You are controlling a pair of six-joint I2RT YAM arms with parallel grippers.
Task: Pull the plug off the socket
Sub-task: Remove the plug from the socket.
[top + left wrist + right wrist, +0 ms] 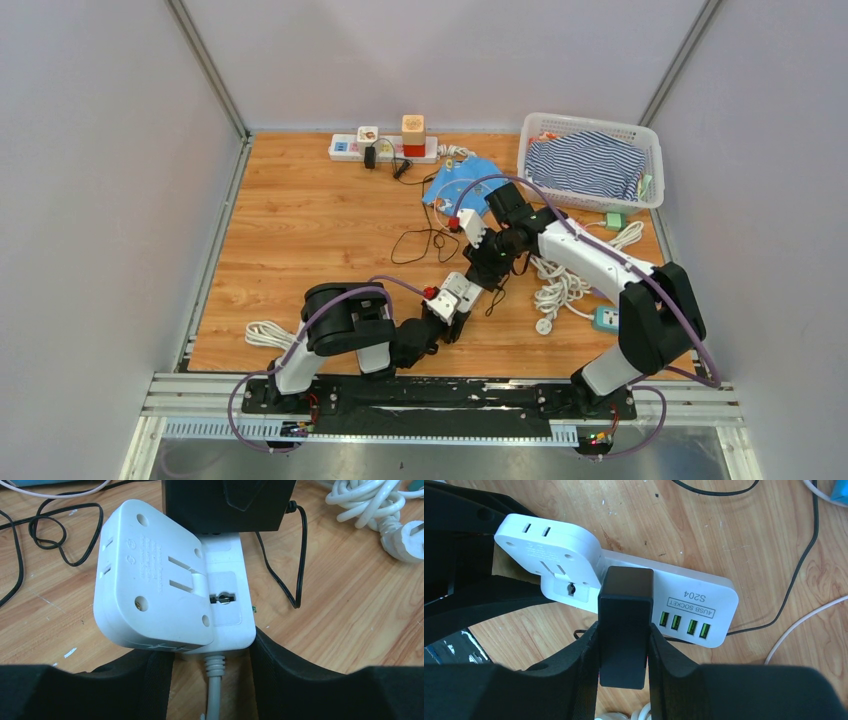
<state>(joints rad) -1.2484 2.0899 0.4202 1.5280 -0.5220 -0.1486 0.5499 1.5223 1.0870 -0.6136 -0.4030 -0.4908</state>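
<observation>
Caught at the front middle of a wooden tabletop, between the two arms. Gripping the white socket at its cord end with the left jaws, closed against both sides. Pinching the black plug with the right jaws, clamped on its flanks. Standing on the socket's face, just beside four green USB ports. Cannot tell pins seated or free. Flanked by a loose black cord and a coiled white cable.
</observation>
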